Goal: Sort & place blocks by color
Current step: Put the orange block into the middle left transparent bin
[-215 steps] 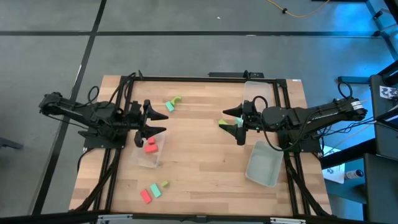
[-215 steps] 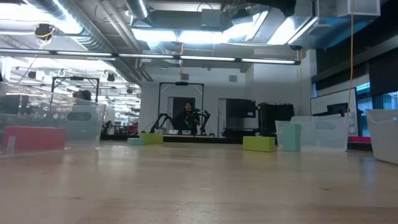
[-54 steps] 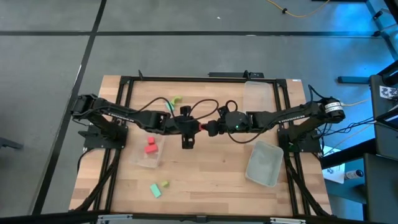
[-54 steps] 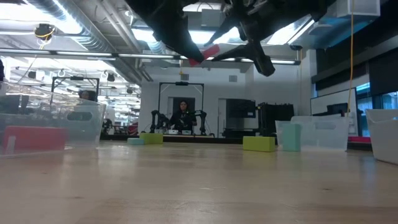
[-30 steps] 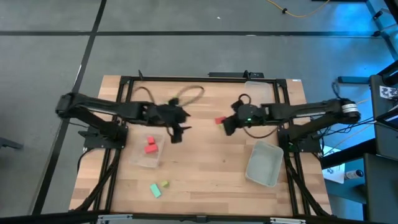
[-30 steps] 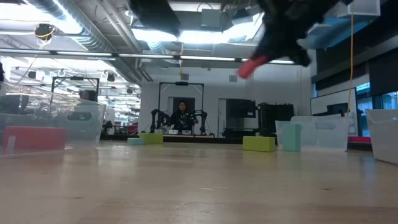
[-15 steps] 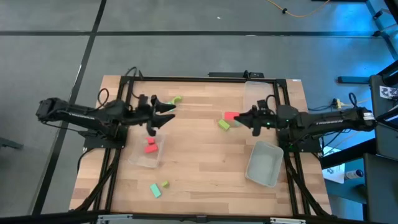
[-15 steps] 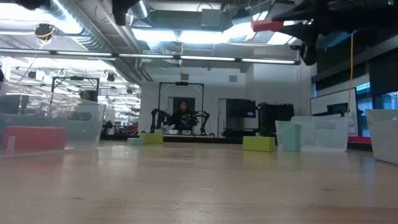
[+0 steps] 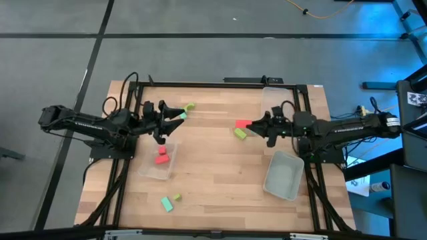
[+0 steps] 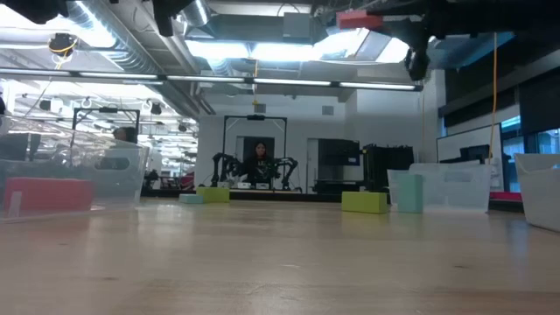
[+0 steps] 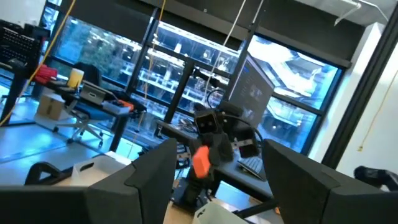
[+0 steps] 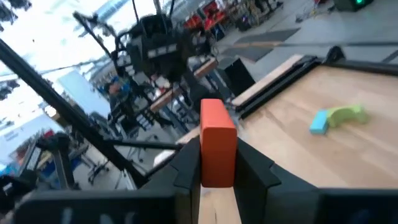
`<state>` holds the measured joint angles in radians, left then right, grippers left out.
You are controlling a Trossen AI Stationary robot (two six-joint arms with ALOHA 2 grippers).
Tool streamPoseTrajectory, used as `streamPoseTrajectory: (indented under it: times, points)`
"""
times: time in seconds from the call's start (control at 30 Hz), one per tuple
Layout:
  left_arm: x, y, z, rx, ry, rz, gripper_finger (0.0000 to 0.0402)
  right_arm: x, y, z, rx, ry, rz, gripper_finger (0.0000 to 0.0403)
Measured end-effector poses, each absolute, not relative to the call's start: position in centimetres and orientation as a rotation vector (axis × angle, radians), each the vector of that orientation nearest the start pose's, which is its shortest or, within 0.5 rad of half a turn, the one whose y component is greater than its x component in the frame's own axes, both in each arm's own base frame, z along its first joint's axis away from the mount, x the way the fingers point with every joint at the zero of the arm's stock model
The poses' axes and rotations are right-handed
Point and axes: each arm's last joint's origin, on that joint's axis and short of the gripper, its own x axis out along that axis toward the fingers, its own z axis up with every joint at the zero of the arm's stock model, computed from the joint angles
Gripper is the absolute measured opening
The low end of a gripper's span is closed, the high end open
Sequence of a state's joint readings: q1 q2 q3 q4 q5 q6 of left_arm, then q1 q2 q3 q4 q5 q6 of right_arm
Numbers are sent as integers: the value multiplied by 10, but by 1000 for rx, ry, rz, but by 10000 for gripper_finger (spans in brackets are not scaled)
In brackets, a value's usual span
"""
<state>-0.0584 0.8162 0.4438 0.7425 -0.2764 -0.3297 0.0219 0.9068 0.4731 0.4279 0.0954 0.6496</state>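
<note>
The left gripper [image 9: 172, 117] is hanging open and empty by the clear tray [image 9: 148, 172] — two red blocks are lying inside. The right gripper [image 9: 251, 125] is pinching another red block [image 9: 243, 124] above the table [image 9: 213, 187]. It looks light, hard and smooth — best squeezed on its flat sides.
</note>
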Motion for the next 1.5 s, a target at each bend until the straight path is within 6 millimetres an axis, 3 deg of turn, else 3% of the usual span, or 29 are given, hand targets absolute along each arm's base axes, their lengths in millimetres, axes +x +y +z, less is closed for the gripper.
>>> streamPoseTrajectory:
  times: [0.17,0.27,0.4,0.6,0.9,1.23,1.5]
  points:
    - [177,-1,299,-386,-405,157,228,228,12,262,613,63,-42,65]
    - [182,-2,293,-381,-316,169,228,243,15,268,579,72,-32,65]
    - [206,-5,290,-398,-103,140,228,264,17,271,532,134,-20,65]
    - [244,-11,297,-391,-29,7,228,285,18,275,452,148,4,65]
    - [276,-13,285,-389,13,21,228,291,19,281,437,69,31,65]
    - [283,-13,287,-381,-75,12,225,291,20,283,438,56,53,65]
    - [283,-11,287,-375,-72,25,152,291,20,283,437,53,53,65]
